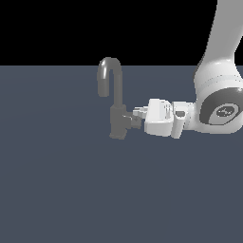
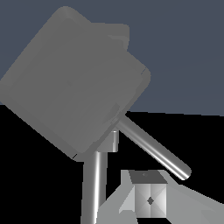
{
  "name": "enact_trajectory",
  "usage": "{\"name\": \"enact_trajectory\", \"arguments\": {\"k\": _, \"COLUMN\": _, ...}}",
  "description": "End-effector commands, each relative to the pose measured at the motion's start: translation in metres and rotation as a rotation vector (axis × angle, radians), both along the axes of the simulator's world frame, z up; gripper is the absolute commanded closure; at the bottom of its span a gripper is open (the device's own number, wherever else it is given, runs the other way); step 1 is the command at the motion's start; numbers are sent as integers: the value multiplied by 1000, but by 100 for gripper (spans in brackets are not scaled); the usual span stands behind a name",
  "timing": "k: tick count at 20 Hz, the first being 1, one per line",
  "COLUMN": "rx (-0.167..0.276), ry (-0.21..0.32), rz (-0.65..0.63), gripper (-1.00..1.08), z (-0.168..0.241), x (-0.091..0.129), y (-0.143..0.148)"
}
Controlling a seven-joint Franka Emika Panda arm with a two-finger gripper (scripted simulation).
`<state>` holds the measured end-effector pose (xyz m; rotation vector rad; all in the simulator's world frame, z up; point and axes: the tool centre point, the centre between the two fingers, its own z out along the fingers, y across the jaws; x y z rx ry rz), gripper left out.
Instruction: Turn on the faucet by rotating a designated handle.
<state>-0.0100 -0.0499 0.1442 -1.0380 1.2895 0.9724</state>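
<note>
The grey faucet stands mid-scene in the exterior view, its hooked spout rising above a blocky base. The short handle juts toward the exterior view's right. My white gripper reaches in level from that side, its fingertips right at the stub, and touch cannot be judged. In the wrist view the squarish grey block of the faucet looms close, with the handle's thin pin lever slanting out of it just beyond my gripper. The fingertips sit pressed together, shut on nothing.
The faucet stands on a flat dark blue-grey floor. My arm's white wrist and forearm fill the exterior view's upper right. A second grey tube runs beside the block in the wrist view.
</note>
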Motion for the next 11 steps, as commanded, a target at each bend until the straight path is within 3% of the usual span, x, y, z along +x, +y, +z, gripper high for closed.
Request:
{"name": "enact_trajectory", "arguments": {"k": 1, "rx": 1, "ry": 10, "rz": 1, "gripper": 108, "z": -13, "x": -5, "y": 1}}
{"name": "enact_trajectory", "arguments": {"k": 11, "rx": 8, "ry": 40, "rz": 6, "gripper": 108, "z": -71, "x": -27, "y": 7}}
